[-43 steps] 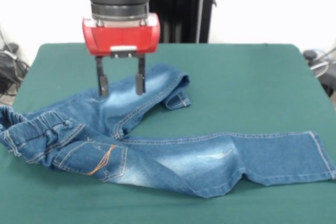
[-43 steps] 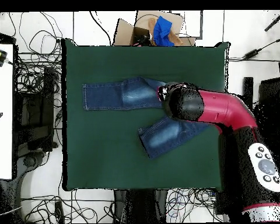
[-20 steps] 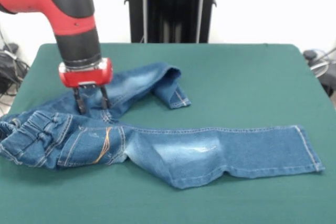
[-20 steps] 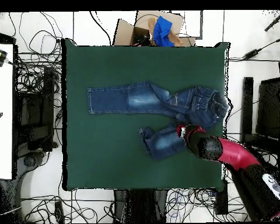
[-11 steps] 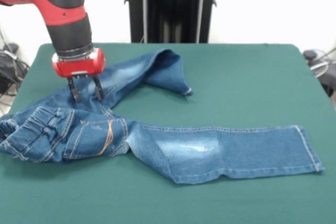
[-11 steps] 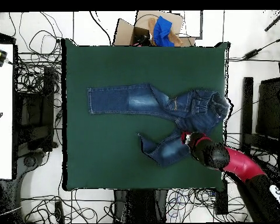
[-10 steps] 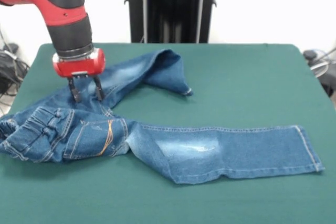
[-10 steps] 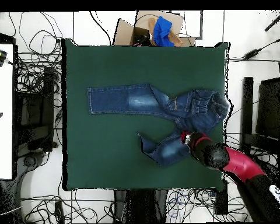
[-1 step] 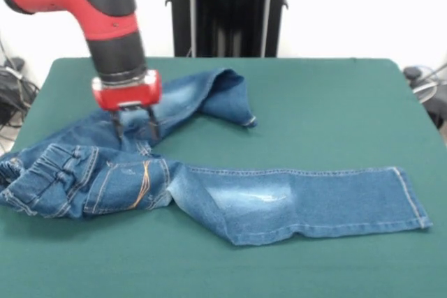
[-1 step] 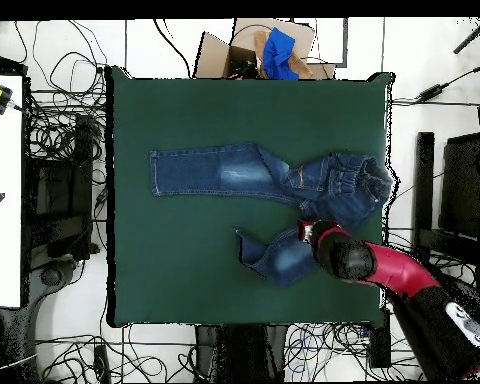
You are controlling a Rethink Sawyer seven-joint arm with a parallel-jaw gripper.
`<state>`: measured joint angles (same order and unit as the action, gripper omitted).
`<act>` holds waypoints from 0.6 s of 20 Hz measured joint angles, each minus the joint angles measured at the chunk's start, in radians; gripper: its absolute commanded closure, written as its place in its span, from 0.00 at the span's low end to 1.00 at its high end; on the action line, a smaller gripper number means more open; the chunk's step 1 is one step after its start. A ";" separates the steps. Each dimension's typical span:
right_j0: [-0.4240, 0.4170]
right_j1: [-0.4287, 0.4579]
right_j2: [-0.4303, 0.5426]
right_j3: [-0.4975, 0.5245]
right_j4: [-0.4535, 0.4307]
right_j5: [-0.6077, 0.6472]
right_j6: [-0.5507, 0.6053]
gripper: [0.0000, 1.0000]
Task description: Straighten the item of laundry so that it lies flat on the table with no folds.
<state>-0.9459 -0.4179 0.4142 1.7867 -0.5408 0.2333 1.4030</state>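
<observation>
I see the gripper (image 9: 134, 124) with its fingers wide apart, tips down on the jeans (image 9: 209, 179) near the crotch; it pinches no denim. One leg lies flat, the other folded back, waistband bunched by the table (image 9: 328, 102) edge, with open green felt beyond the hems

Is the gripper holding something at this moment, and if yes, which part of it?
No. The gripper has its fingers apart, down at the upper part of the folded leg of the jeans, near the crotch, but pinches nothing.
</observation>
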 measured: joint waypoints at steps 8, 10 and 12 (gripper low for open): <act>0.202 -0.031 -0.045 0.001 0.035 -0.107 0.008 0.00; 0.256 -0.060 -0.062 0.001 0.066 -0.113 0.015 0.00; 0.290 -0.087 -0.065 0.001 0.094 -0.112 0.019 0.00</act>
<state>-0.6558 -0.5048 0.3495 1.7881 -0.4471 0.1208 1.4220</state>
